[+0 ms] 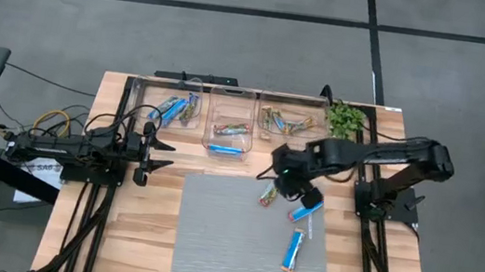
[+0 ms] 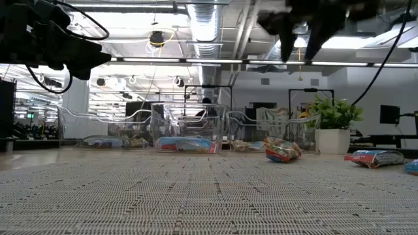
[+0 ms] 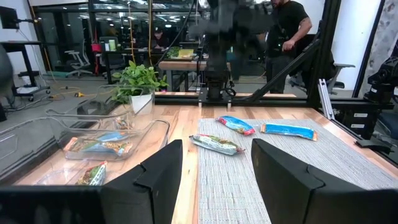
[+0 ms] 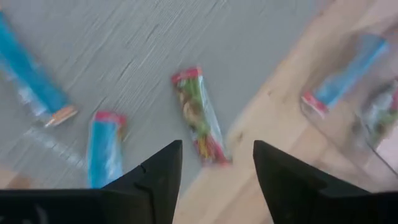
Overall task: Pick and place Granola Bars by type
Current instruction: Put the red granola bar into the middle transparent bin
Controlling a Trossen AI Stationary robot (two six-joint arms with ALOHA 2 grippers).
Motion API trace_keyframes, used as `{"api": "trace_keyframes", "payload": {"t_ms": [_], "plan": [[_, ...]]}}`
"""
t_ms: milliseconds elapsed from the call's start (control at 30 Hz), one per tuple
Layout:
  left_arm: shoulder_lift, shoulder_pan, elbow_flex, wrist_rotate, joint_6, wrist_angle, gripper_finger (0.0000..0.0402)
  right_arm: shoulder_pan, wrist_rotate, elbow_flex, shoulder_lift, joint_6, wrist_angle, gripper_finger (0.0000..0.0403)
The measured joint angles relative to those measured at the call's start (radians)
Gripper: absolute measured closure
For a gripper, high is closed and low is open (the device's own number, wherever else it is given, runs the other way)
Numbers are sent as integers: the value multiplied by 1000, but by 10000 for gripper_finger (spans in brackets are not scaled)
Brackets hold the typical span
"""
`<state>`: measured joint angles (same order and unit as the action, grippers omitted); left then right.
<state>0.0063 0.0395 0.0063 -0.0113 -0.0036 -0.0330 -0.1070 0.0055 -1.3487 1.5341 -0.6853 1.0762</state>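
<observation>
Three granola bars lie flat on the grey mat (image 1: 238, 239): a multicoloured one (image 1: 268, 194) (image 4: 200, 118), a blue one with red ends (image 1: 305, 210) (image 4: 104, 155), and a blue one (image 1: 293, 251). More bars lie in three clear bins (image 1: 230, 127) at the far side. My right gripper (image 1: 285, 187) (image 4: 216, 168) hangs open above the mat, pointing steeply down just over the multicoloured bar, with nothing between its fingers. My left gripper (image 1: 160, 155) (image 3: 214, 180) rests open and level at the table's left.
A small potted plant (image 1: 346, 120) stands at the far right, beside the right-hand bin (image 1: 287, 121). The left bin (image 1: 171, 108) holds blue bars. Bare wood surrounds the mat. People and desks show in the room beyond the table.
</observation>
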Motion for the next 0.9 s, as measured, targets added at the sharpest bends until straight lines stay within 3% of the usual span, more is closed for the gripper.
{"api": "trace_keyframes", "payload": {"t_ms": [167, 300, 667, 900], "plan": [[-1, 0, 0, 1, 0, 0, 216, -5, -1, 147, 50, -9, -230, 217], [5, 0, 0, -1, 0, -1, 216, -2, 1, 214, 114, -38, -301, 221], [27, 0, 0, -1, 0, -1, 216, 13, 19, 226, 298, -64, -406, 223], [27, 0, 0, 0, 0, 0, 216, 19, 77, 226, 322, -75, -419, 232]]}}
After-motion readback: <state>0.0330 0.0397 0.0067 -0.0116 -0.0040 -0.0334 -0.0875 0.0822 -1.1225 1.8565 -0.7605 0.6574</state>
